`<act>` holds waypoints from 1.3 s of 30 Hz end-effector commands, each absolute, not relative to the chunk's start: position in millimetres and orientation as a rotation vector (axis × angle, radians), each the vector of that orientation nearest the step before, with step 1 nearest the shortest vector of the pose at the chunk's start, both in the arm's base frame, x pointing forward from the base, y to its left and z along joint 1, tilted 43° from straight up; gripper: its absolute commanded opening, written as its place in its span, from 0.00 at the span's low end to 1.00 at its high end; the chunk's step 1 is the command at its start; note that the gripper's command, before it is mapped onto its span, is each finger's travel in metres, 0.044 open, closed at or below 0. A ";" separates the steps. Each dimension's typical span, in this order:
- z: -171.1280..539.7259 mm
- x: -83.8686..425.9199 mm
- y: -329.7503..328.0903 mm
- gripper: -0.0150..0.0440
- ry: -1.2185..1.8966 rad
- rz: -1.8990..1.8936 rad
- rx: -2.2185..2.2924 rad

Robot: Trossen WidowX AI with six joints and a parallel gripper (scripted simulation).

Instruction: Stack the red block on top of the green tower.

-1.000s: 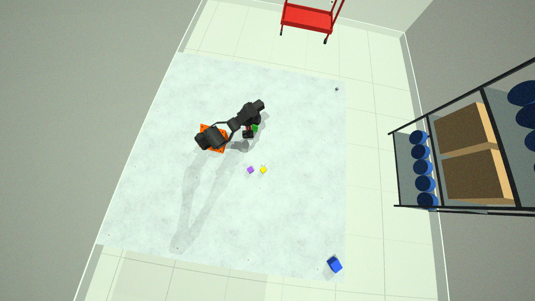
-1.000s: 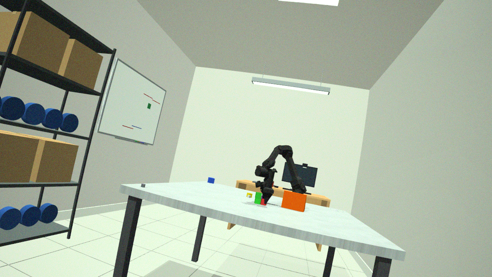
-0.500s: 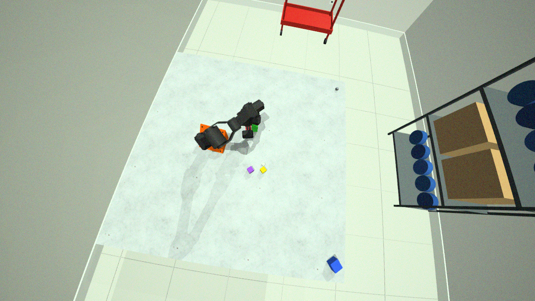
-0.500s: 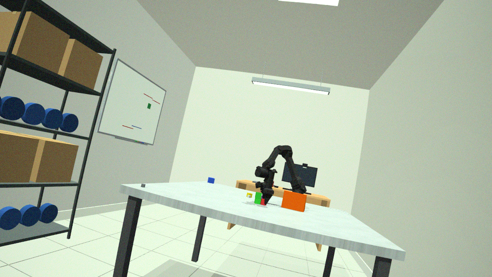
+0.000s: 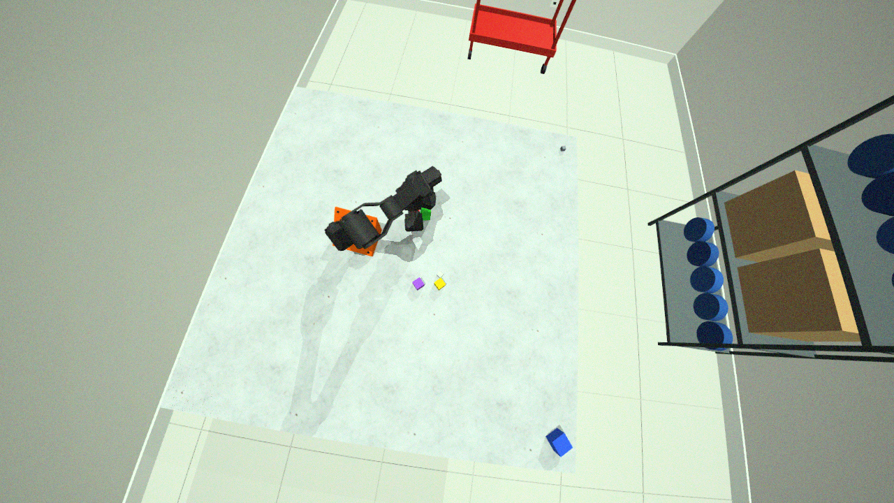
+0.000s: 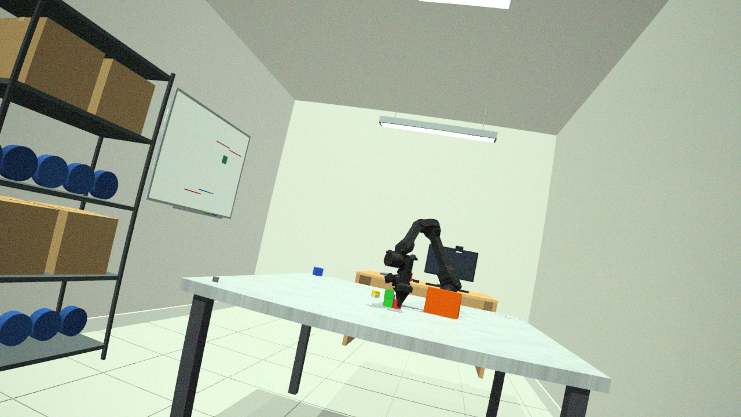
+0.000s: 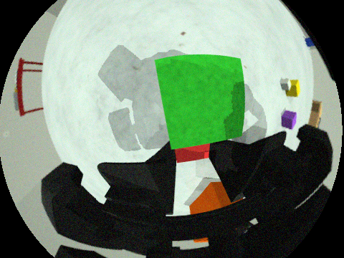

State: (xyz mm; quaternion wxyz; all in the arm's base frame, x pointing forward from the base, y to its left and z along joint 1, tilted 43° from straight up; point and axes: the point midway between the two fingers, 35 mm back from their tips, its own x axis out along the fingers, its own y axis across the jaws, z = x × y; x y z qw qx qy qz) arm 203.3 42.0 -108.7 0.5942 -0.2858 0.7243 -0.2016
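Note:
The green tower point(image 5: 426, 214) point(image 6: 388, 297) point(image 7: 201, 100) stands upright on the table. The red block point(image 6: 396, 305) point(image 7: 190, 154) sits low beside the tower's foot, on the side toward the orange base. In the wrist view the tower's top hides part of it. My gripper point(image 6: 399, 303) point(image 7: 188, 139) points down at table height, with a finger close against each side of the red block. It looks shut on the block. The fingertips are right next to the tower; whether they touch it I cannot tell. In the top view the arm covers most of the block.
The orange arm base point(image 5: 373, 250) point(image 6: 443, 302) point(image 7: 209, 201) is behind the gripper. A purple block point(image 5: 418, 283) point(image 7: 289, 120), a yellow block point(image 5: 440, 283) point(image 7: 294, 88) and a small whitish block point(image 7: 285, 84) lie off to one side. A blue block point(image 5: 561, 443) point(image 6: 317, 271) lies near a far corner.

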 end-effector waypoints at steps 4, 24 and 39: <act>-107.7 203.5 42.5 0.39 1.684 -0.467 -0.671; -36.0 216.2 107.4 0.25 1.686 -0.463 -0.669; -23.2 225.3 121.2 0.25 1.686 -0.463 -0.668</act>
